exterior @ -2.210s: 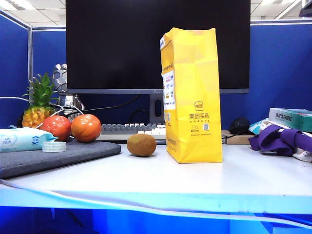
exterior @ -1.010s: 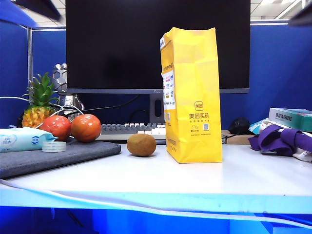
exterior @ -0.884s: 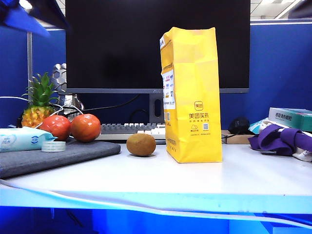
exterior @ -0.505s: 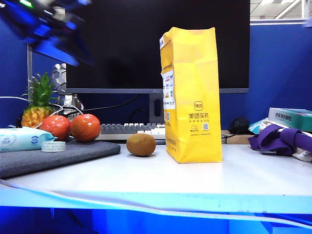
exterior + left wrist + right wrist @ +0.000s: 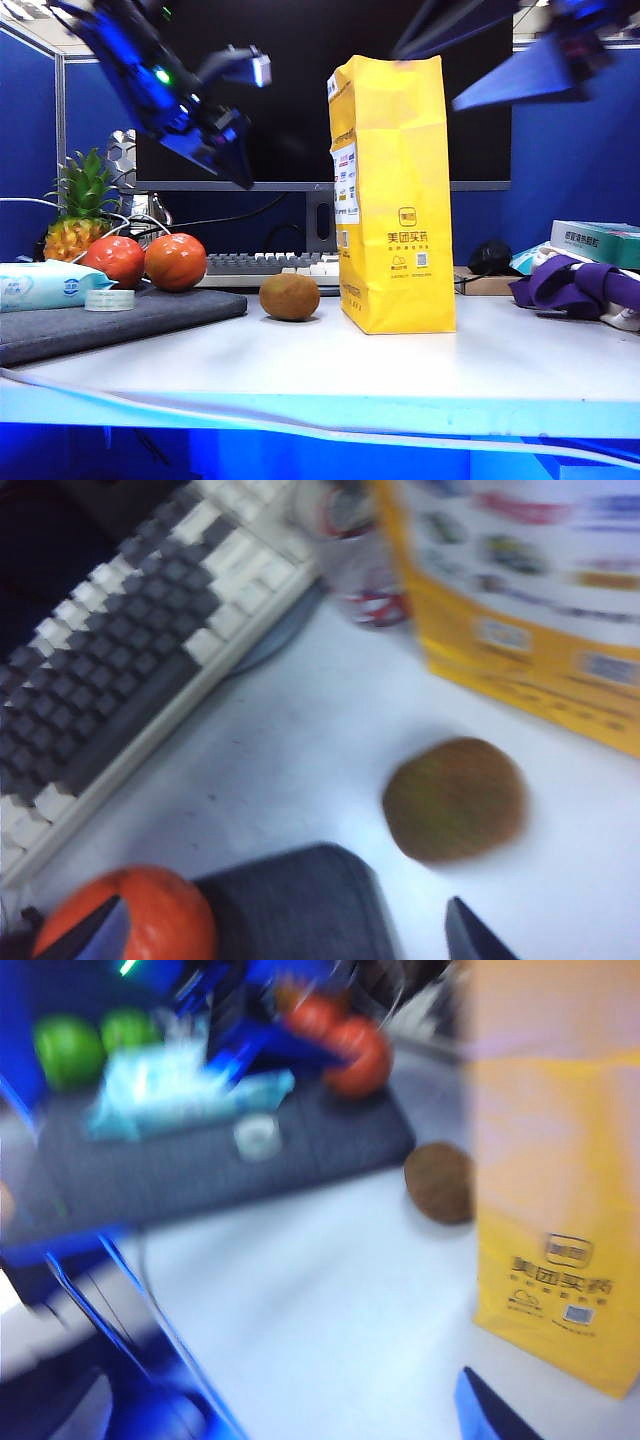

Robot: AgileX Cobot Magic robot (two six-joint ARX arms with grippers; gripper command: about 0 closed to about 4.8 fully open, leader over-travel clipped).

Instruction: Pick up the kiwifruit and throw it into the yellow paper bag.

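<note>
The left gripper [image 5: 235,165] is hanging open, angled down above the one kiwifruit [image 5: 290,297] beside the yellow paper bag [image 5: 393,195] — the right gripper [image 5: 470,100] hanging beside the bag, jaws unreadable; two tomatoes [image 5: 176,262].

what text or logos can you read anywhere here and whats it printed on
"美团买药": on the front of the yellow paper bag, under a small square logo.
Small print, icons and a code-like square below it: too small to read.
White label strip on the bag's side: coloured logos, unreadable.
Wet wipes pack: blue print, unreadable.
Teal box: a line of Chinese, too small.
</note>
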